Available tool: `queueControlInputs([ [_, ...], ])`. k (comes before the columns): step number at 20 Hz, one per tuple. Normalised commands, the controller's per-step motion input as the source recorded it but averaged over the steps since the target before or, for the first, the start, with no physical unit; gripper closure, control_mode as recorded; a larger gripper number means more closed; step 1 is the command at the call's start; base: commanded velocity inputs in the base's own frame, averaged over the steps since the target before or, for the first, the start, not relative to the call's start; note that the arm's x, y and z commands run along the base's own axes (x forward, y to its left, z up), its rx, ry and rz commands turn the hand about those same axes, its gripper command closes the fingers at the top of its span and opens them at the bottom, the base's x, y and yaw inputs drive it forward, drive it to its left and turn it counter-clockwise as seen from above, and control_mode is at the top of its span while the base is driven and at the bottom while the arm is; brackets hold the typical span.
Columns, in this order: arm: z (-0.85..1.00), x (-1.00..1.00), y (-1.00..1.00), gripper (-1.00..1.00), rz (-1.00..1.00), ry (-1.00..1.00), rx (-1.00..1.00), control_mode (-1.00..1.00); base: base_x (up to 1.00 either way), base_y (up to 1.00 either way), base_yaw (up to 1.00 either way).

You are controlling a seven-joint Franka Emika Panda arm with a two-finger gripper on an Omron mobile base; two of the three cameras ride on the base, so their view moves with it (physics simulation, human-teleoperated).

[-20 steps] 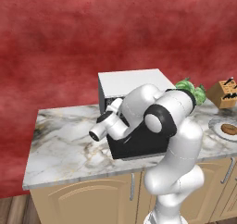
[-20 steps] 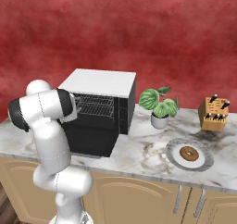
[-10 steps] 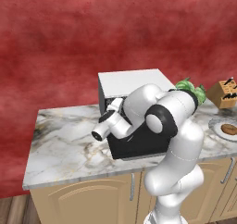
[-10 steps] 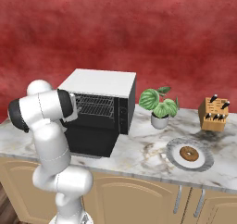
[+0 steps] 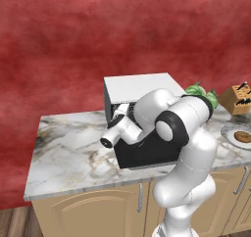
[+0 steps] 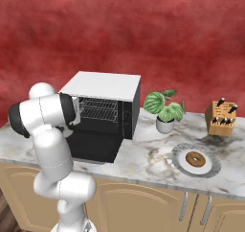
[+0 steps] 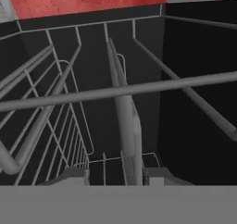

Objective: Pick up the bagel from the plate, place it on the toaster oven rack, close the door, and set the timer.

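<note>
tool (image 7: 118, 174) sits inside the mouth of the toaster oven (image 6: 103, 85), looking along the rack (image 7: 120, 92). its two tips are partly spread and stand astride one grey wire of the rack. that wire runs lengthwise away from the tool toward the back of the dark cavity. it lies close against one tip, with a visible gap to the other, so the tips do not look pressed onto it yet. whether that near tip actually touches the wire i cannot tell.

the door (image 6: 93, 147) is folded down flat in front of the oven, and the rack (image 6: 98, 112) carries nothing.

the bagel (image 6: 194, 158) lies flat in the middle of the plate (image 6: 210, 168), untouched, on the bench (image 6: 143, 164). it is well apart from the oven, off toward the arm's right. a potted plant (image 6: 164, 112) stands behind the stretch of bench between them.

that is the relation the coming work turns on. the bagel lies to the right of the tool, past the oven's right wall, and lower than the rack. by my reading, the tool must come back out of the oven mouth over the lowered door before it can swing right. being round, the bagel sets no preferred grip direction.
</note>
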Motion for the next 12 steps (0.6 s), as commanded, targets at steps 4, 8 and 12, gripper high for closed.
queueControlInputs([
  [4,0.00,0.17,0.00,1.00,0.00,0.00,0.00,-1.00,0.00,0.00,0.00],
  [8,0.00,0.00,0.00,1.00,0.00,0.00,0.00,-1.00,0.00,0.00,0.00],
  [12,0.01,-0.24,0.00,1.00,0.00,0.06,0.00,-1.00,0.00,0.00,0.00],
])
